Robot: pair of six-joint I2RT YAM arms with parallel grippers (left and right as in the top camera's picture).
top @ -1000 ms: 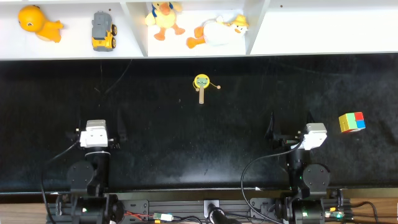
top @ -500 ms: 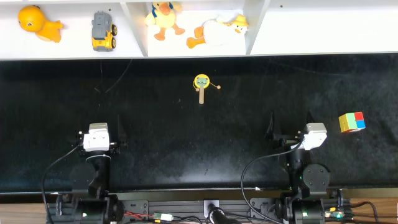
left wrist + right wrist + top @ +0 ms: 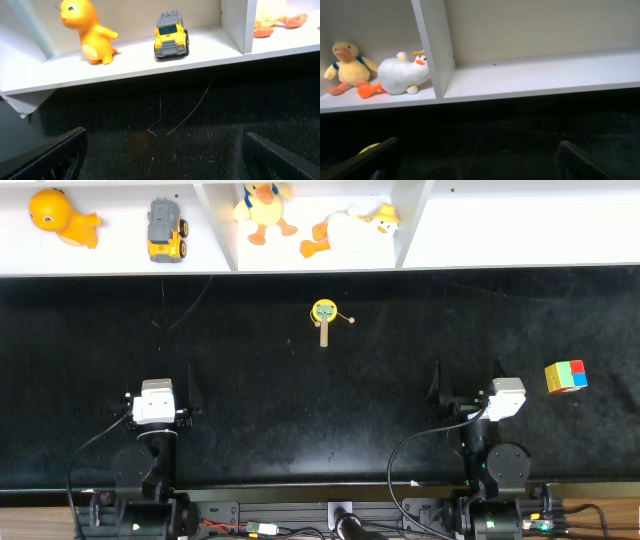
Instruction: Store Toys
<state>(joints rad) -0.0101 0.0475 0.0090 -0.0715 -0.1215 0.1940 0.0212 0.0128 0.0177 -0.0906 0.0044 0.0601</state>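
Observation:
A small yellow rattle drum [image 3: 323, 315] with a wooden handle lies on the black mat just below the shelf; its yellow edge [image 3: 368, 148] peeks past a finger in the right wrist view. A colour cube [image 3: 565, 376] sits at the mat's right side. My left gripper [image 3: 160, 387] is well above the mat at the left near its base, open and empty, as the left wrist view [image 3: 162, 165] also shows. My right gripper [image 3: 467, 385] is well above the mat at the right, left of the cube, and is likewise open and empty in the right wrist view [image 3: 475, 165].
A white shelf [image 3: 520, 240] runs along the back. Its left bay holds an orange figure [image 3: 62, 218] and a yellow truck [image 3: 166, 230]. The middle bay holds a yellow duck plush [image 3: 264, 210] and a white duck plush [image 3: 350, 230].
My left arm has drawn back slightly toward its base. The right arm and the toys have not moved.

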